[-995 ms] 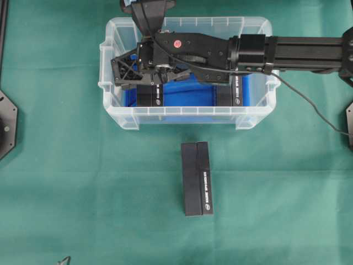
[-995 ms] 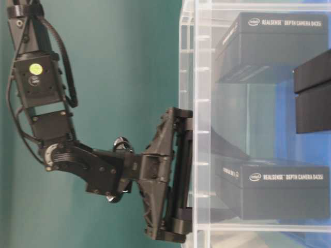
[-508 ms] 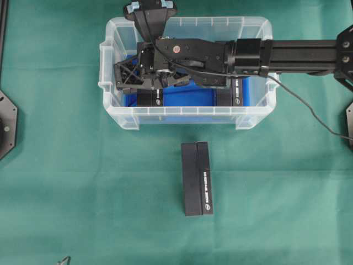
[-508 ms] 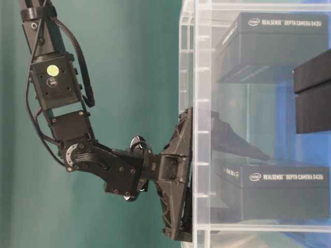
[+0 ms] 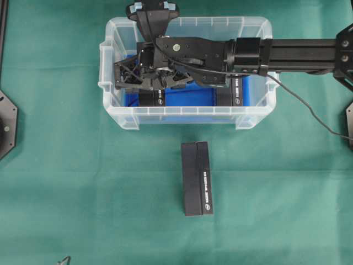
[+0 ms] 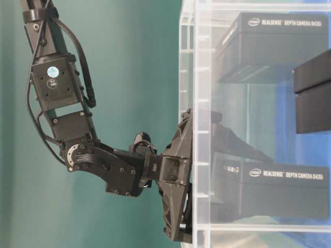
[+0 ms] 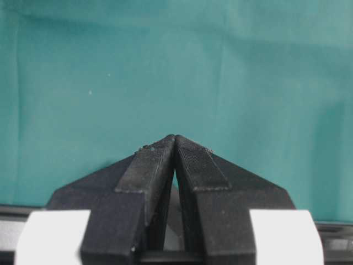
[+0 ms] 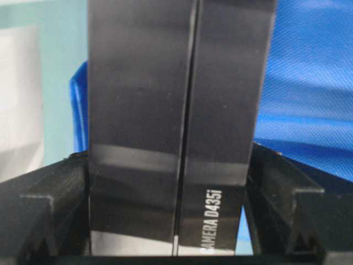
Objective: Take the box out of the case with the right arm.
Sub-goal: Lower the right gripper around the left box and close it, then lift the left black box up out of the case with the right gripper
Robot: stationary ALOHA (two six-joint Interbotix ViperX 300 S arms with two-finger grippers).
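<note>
A: Right pincer (image 5: 144,90)?
B: Reaching down into the case (image 5: 113,113), left end. Its fingers (image 8: 38,215) flank the black RealSense box (image 8: 176,127), pressed against both sides in the wrist view. Gripping it, as far as the frames tell.
A: Box position?
B: Inside the case, on the blue lining (image 5: 187,96). Second box (image 5: 230,91) at the right end.
A: Left pincer (image 7: 175,144)?
B: Closed, tips touching, above green cloth (image 7: 110,72).
A: Worktop?
B: One box, just in front of the case.
</note>
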